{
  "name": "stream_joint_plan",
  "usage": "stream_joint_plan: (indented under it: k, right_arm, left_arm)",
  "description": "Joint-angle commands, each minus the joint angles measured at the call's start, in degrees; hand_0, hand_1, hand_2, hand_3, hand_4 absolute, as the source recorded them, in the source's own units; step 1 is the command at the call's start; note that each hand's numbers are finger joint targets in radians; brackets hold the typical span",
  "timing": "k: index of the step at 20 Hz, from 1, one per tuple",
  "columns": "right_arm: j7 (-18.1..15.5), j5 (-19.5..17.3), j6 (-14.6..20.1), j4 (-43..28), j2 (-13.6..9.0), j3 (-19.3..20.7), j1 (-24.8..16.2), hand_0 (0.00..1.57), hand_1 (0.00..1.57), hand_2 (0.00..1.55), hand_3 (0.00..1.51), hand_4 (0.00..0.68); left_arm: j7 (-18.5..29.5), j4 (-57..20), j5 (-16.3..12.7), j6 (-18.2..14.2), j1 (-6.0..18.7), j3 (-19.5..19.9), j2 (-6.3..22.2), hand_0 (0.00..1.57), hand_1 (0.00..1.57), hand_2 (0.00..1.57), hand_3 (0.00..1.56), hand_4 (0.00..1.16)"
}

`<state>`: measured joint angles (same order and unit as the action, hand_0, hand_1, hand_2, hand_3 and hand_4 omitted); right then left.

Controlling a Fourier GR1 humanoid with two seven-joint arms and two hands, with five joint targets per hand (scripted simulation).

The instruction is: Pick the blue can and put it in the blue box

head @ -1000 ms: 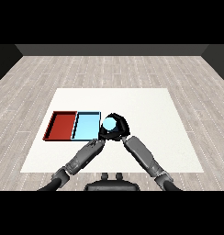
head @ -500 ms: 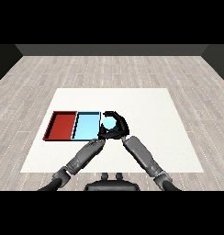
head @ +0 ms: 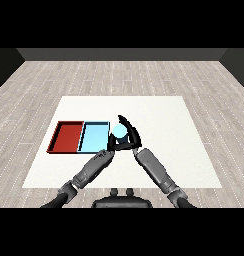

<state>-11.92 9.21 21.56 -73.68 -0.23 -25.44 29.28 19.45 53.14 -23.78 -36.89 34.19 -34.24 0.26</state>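
Observation:
The blue can [head: 119,132] stands upright just off the right edge of the light blue tray [head: 93,138], near the middle of the white table [head: 164,120]. My right hand [head: 131,136] is curled round the can, with the fingers reaching round its far side. My left hand [head: 112,145] lies close against the can's near left side, at the tray's right front corner, and is partly hidden. I cannot see whether the can touches the table.
The red tray [head: 68,136] lies against the left side of the light blue tray. Both forearms meet in a narrow V below the can. Grey wooden floor surrounds the table.
The right hand and the can have stayed in about the same place. The left hand has kept its place beside them.

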Motion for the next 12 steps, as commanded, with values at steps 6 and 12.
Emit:
stream_joint_plan:
  k: [6, 12]
  right_arm:
    - [0.2, 7.5, -5.6, -7.2, -1.3, 10.2, -4.3, 0.0, 0.0, 0.0, 0.0, 0.0]
    - [-1.5, 10.2, -8.5, -16.4, -4.8, 15.3, -9.0, 0.0, 0.0, 0.0, 0.0, 0.0]
  left_arm:
    - [4.1, 0.5, -2.6, 0.6, -3.4, 1.1, -0.3, 1.57, 1.57, 1.57, 1.49, 1.14]
    - [3.9, -2.5, -0.9, 1.9, -0.9, 8.1, 2.1, 1.57, 1.57, 1.57, 1.48, 1.14]
